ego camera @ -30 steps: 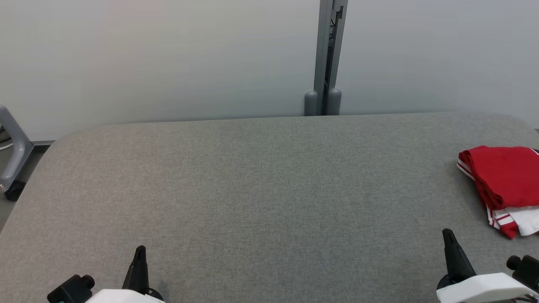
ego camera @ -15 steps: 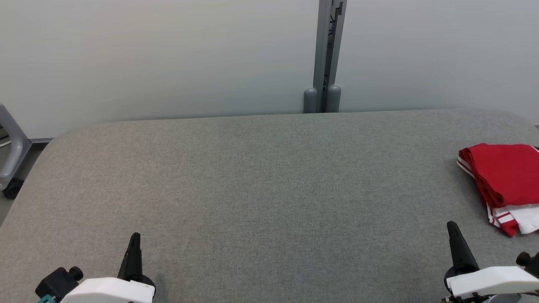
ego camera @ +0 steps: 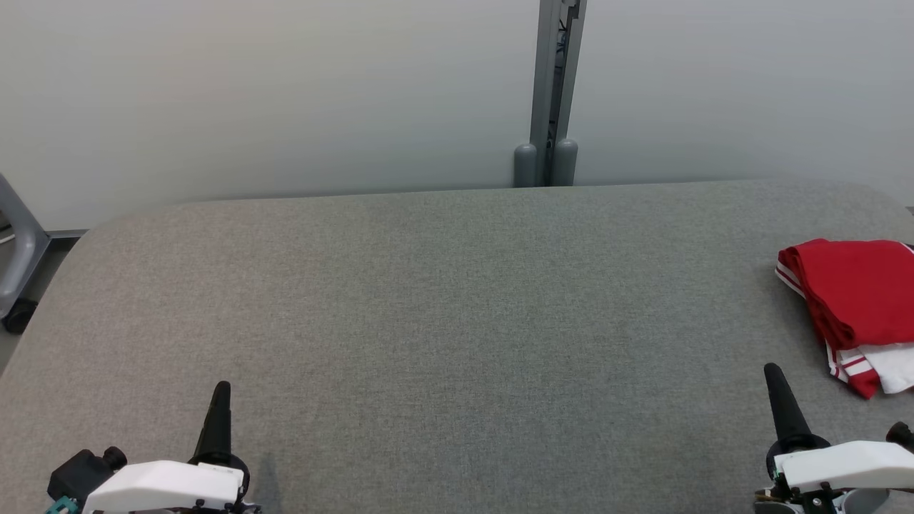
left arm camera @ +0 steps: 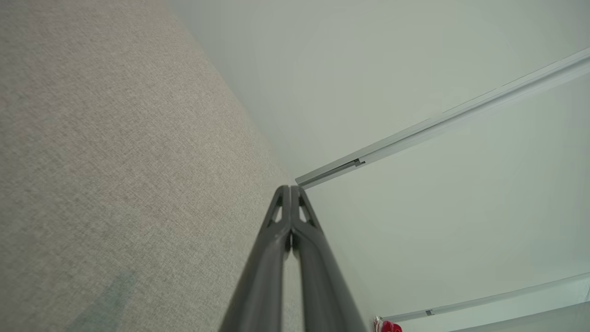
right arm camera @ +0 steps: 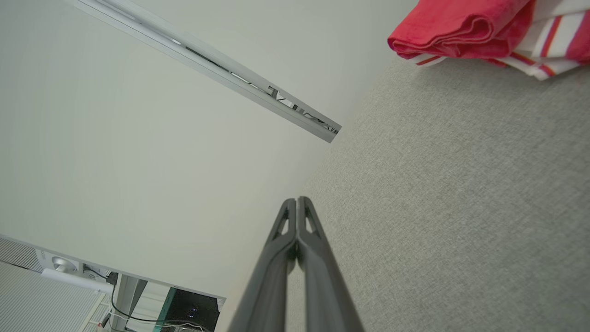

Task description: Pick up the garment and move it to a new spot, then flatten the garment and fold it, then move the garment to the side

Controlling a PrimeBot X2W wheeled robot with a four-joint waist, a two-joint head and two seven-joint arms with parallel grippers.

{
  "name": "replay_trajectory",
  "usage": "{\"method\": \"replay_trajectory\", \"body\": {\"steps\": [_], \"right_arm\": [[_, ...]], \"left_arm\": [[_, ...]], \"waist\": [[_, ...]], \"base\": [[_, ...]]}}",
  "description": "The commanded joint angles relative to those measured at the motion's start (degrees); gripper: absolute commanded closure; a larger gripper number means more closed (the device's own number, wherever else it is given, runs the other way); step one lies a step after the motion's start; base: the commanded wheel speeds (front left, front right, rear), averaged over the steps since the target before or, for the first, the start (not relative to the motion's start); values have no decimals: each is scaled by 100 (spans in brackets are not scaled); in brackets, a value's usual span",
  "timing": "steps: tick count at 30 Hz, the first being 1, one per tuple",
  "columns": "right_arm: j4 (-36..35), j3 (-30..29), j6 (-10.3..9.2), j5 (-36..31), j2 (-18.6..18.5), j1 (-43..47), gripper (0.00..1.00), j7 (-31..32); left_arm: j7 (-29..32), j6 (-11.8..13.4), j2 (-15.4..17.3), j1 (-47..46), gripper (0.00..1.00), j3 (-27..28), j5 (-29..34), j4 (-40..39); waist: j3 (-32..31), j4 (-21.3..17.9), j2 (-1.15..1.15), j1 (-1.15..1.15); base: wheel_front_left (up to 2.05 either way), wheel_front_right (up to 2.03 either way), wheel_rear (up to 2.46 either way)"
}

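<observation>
1 folded red garment on the grey table, 2 grippers, left and right, both pinched together, holding nothing.

Garment cut off at head view's right edge; mere red speck in left wrist view.

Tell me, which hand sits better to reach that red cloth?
Probably the right hand: the red cloth lies near it at the right edge of the table, while the left hand sits far across. Both are shut.
</observation>
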Motion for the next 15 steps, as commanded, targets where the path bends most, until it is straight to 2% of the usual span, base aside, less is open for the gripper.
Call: {"method": "replay_trajectory", "body": {"steps": [1, 15], "right_arm": [[-95, -42, 2, 207, -53, -142, 100, 58], [-161, -119, 2, 925, -62, -201, 100, 248]], "left_arm": [[47, -67, 25, -202, 100, 65, -182, -74], [236, -204, 14, -317, 100, 206, -826, -98]], "waist": [[9, -2, 0, 0], [62, -16, 0, 0]], "base": [[0, 0, 0], [0, 0, 0]]}}
